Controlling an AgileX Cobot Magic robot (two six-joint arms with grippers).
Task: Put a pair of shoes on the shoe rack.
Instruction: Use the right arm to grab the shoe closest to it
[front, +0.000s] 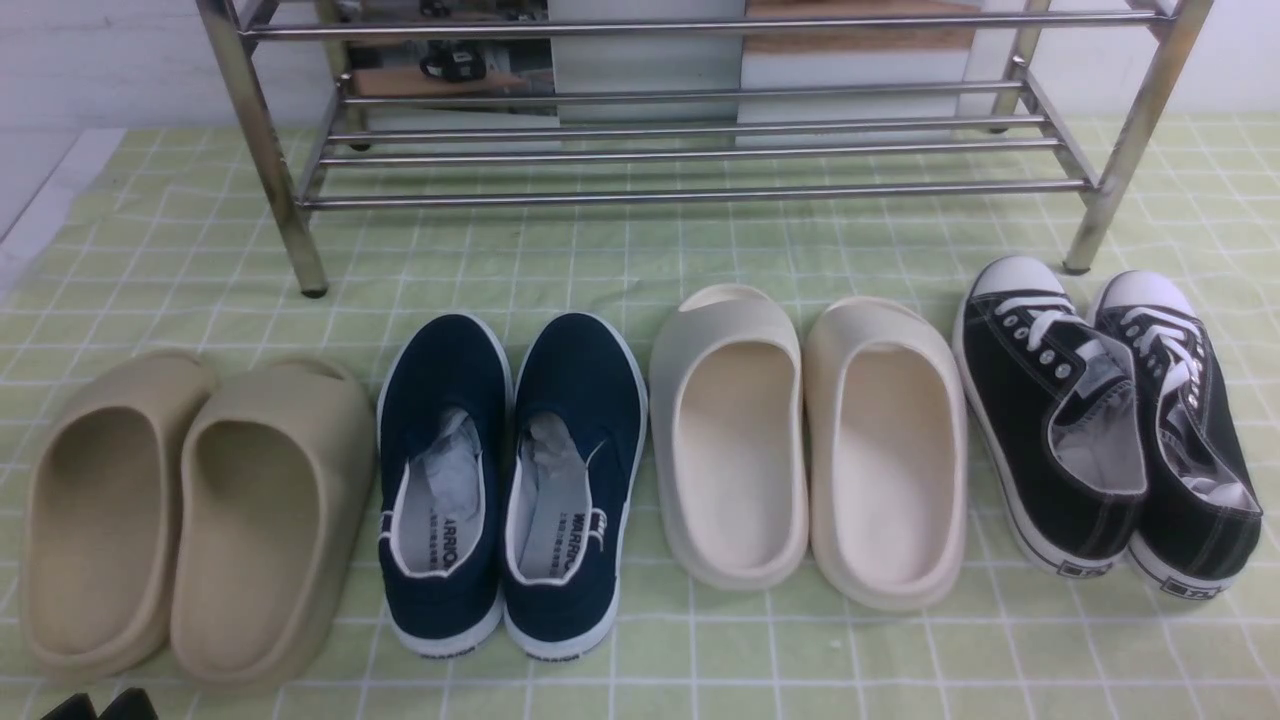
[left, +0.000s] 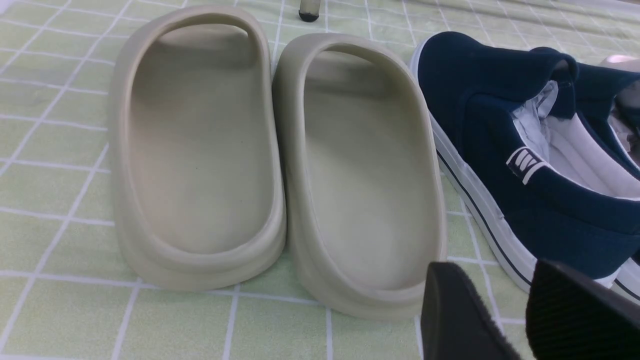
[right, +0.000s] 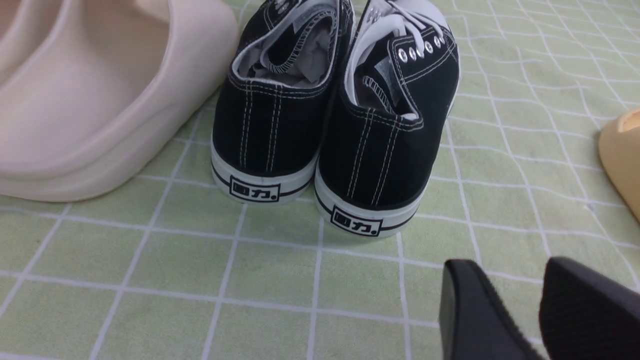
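Black sneakers (front: 1105, 430): right end of row on desk (front: 700, 650), side by side, toes toward shoe rack (front: 690, 150). Likely light; canvas soft, rubber soles stiff, grippy. Best hold: adjoining heel walls, pinched together. Right pincer (right: 505, 280) released, empty, behind heels; left pincer (left: 492, 280) released, empty.

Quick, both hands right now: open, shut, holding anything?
Left hand: open, holding nothing.
Right hand: open, holding nothing, not touching the black sneakers.
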